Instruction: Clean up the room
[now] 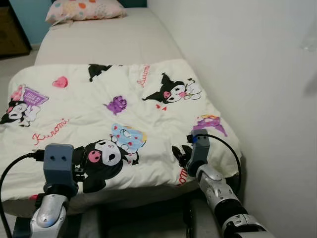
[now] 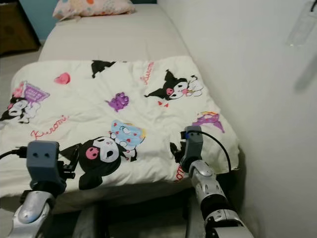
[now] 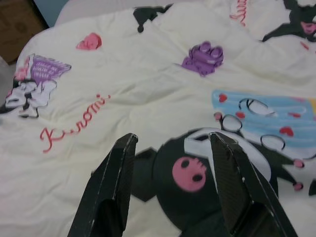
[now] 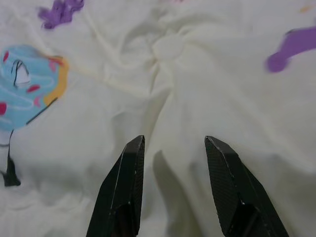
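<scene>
A cream blanket printed with black cartoon figures, purple shapes and red script lies spread over the near half of the bed, its near edge hanging over the foot of the bed at about 6 o'clock in the head views. The left gripper hovers over that near edge at roughly 7 o'clock, its two black fingers spread wide apart with nothing between them; the blanket lies just beyond and under the tips, with the big black figure and its pink nose directly ahead. The right gripper sits at about 5 o'clock, over the blanket's near right corner, its fingers likewise parted and holding nothing; whether the tips touch the cloth cannot be told. The head views show the whole layout: a spotted pillow at 11 o'clock at the far end, bare mattress between it and the blanket, and a white wall along the bed's right side from 1 to 4 o'clock. The right wrist view adds the creases gathered in the cloth just ahead of its fingers, with a blue and orange patch off to one side. The left wrist view adds the red script and the purple shape closer up.
</scene>
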### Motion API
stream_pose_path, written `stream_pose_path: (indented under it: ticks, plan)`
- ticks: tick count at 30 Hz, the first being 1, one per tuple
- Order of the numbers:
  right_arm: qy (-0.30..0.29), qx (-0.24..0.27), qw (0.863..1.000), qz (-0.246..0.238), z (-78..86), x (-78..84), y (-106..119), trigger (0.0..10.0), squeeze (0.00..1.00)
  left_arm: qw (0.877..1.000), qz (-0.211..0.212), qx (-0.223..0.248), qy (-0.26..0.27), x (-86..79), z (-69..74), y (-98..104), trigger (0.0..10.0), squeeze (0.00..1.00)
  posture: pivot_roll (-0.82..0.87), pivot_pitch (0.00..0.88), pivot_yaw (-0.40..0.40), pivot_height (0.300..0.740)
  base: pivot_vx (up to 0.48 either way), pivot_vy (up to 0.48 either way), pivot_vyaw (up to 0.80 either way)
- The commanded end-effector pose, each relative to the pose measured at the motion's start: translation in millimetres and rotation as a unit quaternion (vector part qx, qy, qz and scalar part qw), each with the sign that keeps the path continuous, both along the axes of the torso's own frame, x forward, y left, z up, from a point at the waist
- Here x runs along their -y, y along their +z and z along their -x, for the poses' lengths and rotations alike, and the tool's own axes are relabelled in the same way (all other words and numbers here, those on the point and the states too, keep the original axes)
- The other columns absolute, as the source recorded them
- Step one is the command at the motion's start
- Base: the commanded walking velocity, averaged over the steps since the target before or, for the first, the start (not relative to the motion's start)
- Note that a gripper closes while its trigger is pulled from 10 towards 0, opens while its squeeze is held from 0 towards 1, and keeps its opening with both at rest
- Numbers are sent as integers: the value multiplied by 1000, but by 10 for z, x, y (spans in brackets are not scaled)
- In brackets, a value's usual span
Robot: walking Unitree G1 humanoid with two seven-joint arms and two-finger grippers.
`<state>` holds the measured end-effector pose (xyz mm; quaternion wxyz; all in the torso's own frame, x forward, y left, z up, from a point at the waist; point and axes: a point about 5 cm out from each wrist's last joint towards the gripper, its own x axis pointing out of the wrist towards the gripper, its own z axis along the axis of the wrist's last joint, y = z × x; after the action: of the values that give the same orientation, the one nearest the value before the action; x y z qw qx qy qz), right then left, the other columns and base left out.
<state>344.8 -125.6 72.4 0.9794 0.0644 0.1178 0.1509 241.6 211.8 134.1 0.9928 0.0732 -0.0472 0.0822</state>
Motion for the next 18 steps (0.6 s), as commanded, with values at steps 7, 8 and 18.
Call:
stream_pose_path:
  ticks: [7,8,18]
  plan:
    - [22,-20,999,18,133,-112,-155,10000,0,1000,-8,-16,4,40,-75,-120,10000,0,-41,65,-3,601,0,0,0]
    - [25,-22,999,20,143,-122,-165,10000,0,1000,-10,-17,5,43,-85,-126,10000,0,-41,63,-5,606,0,0,0]
    - [43,-32,998,27,245,-198,-262,10000,0,999,-24,-13,18,12,-145,-135,10000,0,-49,48,-3,636,0,0,0]
